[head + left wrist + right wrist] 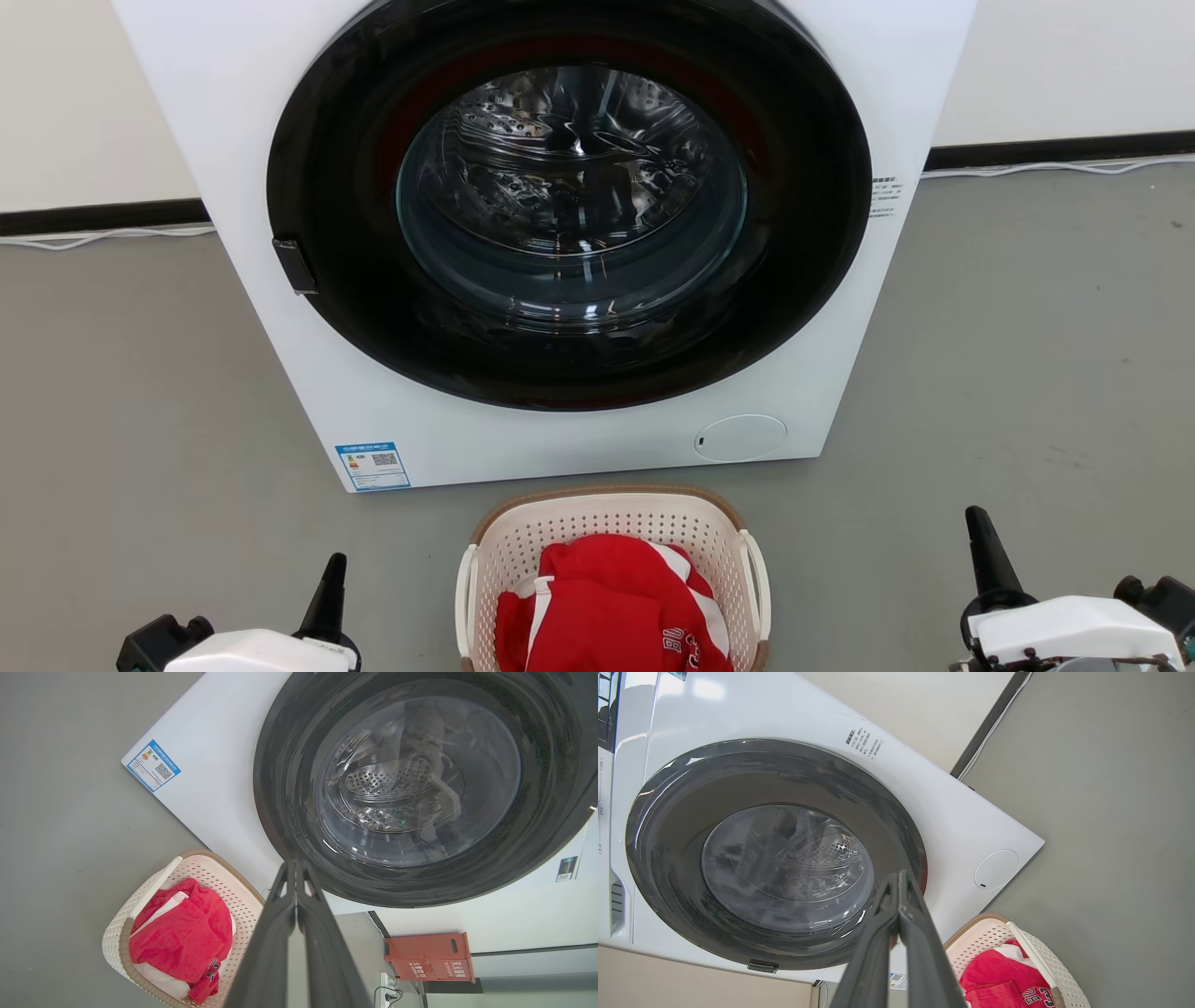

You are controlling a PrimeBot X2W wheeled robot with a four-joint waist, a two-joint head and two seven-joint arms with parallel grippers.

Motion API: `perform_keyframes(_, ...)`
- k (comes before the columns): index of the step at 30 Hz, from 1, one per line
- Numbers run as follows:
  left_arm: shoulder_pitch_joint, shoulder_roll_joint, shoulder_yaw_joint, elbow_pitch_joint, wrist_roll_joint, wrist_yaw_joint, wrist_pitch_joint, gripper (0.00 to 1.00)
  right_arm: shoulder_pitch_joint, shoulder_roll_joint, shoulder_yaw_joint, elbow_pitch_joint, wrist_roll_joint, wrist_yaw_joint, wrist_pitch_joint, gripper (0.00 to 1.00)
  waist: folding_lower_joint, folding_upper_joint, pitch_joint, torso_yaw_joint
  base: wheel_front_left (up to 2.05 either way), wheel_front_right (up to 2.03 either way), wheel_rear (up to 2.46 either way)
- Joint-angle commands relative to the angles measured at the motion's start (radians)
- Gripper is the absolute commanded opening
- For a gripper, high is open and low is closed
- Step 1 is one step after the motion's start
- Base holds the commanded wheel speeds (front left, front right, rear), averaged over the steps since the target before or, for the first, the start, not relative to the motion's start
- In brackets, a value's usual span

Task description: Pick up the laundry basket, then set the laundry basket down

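The laundry basket [597, 521] stands on the grey floor [121, 392] just in front of the washing machine [308, 392], below the middle of its front panel and close to the bottom edge of the head view. Its brown rim faces up and its white loop handles [758, 579] lie on its left and right sides. A red garment with white stripes [607, 597] is bunched inside it and reaches up near the rim. The left hand [295, 863] is to the left of the basket and the right hand [901, 873] to the right, each well apart from it and touching nothing. In each wrist view the two long dark fingers are pressed together down to the tips and hold nothing. Both hands point toward the machine. The machine's dark round door [327, 187] is closed, and the metal drum shows through its glass. A blue label [372, 465] sits at the lower left corner of the white front and a round white cover [740, 437] at the lower right. A white cable [103, 238] runs along the dark skirting at the foot of the wall behind. In the left wrist view an orange-red box [427, 956] stands by the wall beyond the machine.
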Motion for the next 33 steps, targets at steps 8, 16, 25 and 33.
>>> perform_keyframes(8, -0.065, -0.003, 0.045, -0.045, -0.093, -0.026, 0.026, 0.0, -0.056, -0.004, 0.004, -0.042, 0.123, 0.006, 0.03, 0.0, -0.0001, 0.0, 0.003, 0.003, 0.0, 0.0, 0.0)
perform_keyframes(16, -0.072, -0.01, 0.064, -0.059, -0.168, -0.041, 0.049, 0.0, -0.061, -0.003, 0.001, -0.053, 0.223, 0.006, 0.053, 0.0, -0.0001, 0.0, 0.006, 0.005, 0.0, 0.0, 0.0)
perform_keyframes(25, -0.079, -0.018, 0.084, -0.074, -0.252, -0.057, 0.075, 0.0, -0.068, -0.002, -0.003, -0.064, 0.335, 0.006, 0.079, 0.0, -0.0001, 0.0, 0.009, 0.008, 0.0, 0.0, 0.0)
perform_keyframes(33, -0.086, -0.026, 0.103, -0.087, -0.327, -0.071, 0.098, 0.0, -0.073, -0.001, -0.007, -0.075, 0.434, 0.007, 0.102, 0.0, -0.0001, 0.0, 0.012, 0.01, 0.0, 0.0, 0.0)
